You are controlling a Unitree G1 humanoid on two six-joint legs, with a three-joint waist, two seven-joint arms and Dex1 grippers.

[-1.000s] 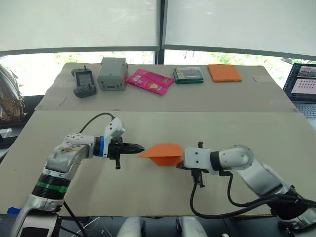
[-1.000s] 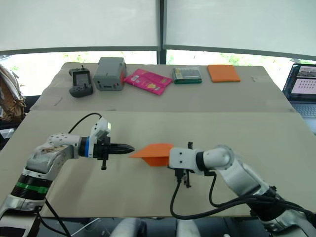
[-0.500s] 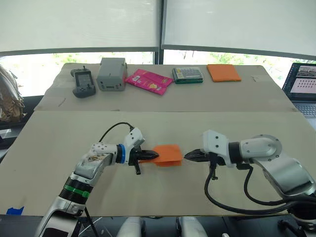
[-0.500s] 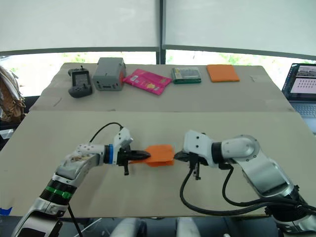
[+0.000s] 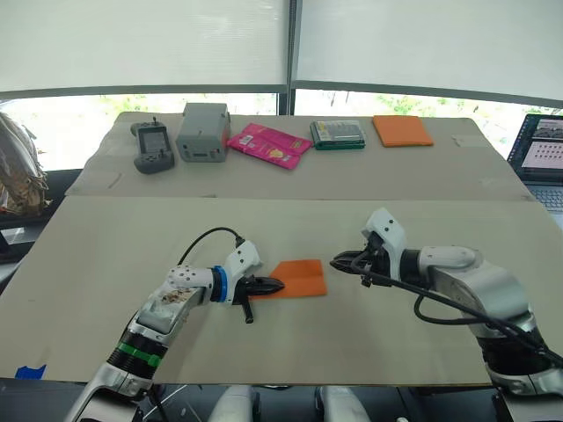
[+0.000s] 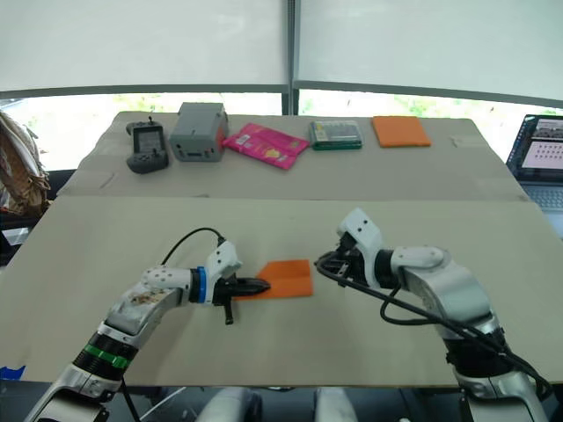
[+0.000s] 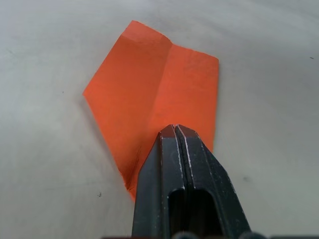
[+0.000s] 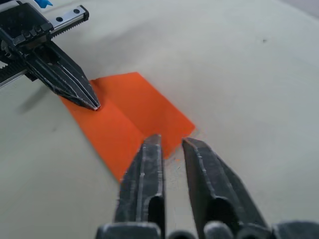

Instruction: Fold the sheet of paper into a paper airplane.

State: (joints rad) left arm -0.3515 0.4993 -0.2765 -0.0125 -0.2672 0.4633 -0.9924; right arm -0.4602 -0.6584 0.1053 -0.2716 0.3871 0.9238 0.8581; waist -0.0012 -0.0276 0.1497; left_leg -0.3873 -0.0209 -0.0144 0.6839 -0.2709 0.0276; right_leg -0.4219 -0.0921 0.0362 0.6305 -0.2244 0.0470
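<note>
A beige table (image 5: pixel 106 255) is carrying the folded sheet of paper (image 5: pixel 299 278) near its middle. Along the far edge are lying a handheld device (image 5: pixel 151 145), grey box (image 5: pixel 202 132), pink packet (image 5: pixel 268 144), green case (image 5: pixel 337 134) and orange pad (image 5: pixel 401 130).

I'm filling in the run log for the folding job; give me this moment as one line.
stage: mid-fold | sheet of paper: folded, flat on table | left gripper: shut, tip pressing paper's edge | right gripper: slightly open, just off opposite edge

Bright daylight from overexposed rear windows; soft shadows, sharp views.
</note>
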